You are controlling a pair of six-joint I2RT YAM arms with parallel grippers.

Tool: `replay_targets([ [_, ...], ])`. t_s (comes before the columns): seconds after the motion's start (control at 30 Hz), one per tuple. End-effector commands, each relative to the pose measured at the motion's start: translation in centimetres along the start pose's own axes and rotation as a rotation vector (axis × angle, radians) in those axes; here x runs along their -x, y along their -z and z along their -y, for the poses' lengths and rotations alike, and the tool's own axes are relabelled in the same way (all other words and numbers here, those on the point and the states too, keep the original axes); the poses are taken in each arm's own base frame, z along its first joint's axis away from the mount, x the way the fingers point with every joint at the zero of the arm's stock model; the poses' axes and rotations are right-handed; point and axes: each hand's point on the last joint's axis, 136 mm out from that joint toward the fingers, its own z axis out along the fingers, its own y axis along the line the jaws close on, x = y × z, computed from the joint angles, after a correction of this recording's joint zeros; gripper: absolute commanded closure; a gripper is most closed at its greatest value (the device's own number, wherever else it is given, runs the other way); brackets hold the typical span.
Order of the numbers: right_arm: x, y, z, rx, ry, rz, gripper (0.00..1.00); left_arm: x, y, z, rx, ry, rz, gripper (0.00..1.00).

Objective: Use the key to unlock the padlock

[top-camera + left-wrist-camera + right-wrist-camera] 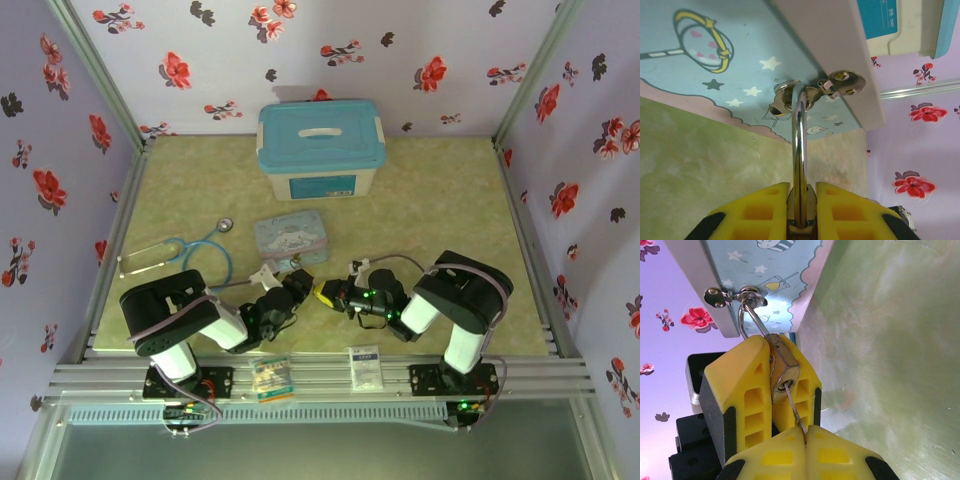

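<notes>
The small brass padlock [783, 374] hangs by its silvery shackle [799, 135] from the hasp of the cartoon tin [290, 238]. My left gripper [802, 212] is shut on the padlock body, with its yellow fingers [742, 385] on either side. The thin key [796, 412] runs from the keyhole in the padlock's bottom face down to my right gripper [805, 434], which is shut on the key's head. In the top view the two grippers, left [299, 283] and right [328, 293], meet tip to tip just in front of the tin.
A white box with a blue lid [320, 150] stands behind the tin. A blue stethoscope [190, 252] lies to the left on the green mat. Two small packets [272, 378] [364, 362] rest on the front rail. Floral walls close in the sides and back.
</notes>
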Motion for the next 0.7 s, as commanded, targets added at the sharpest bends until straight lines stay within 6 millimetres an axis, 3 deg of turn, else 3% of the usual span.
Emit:
replay_targets([
  [0.0, 2.2, 0.2, -2.1, 0.072, 0.052, 0.106, 1.00, -3.0, 0.2, 4.0, -0.128, 0.054, -0.117, 1.00],
  [0.17, 2.9, 0.6, -1.5, 0.062, 0.020, 0.089, 1.00, -3.4, 0.2, 3.7, -0.123, 0.063, -0.130, 1.00],
  [0.3, 2.6, 0.4, -2.5, 0.088, 0.021, 0.057, 1.00, -3.5, 0.2, 3.9, -0.126, 0.061, -0.132, 1.00],
  [0.67, 2.2, 0.0, -2.0, 0.076, 0.014, 0.031, 1.00, -3.4, 0.1, 4.3, -0.138, 0.066, -0.125, 1.00],
])
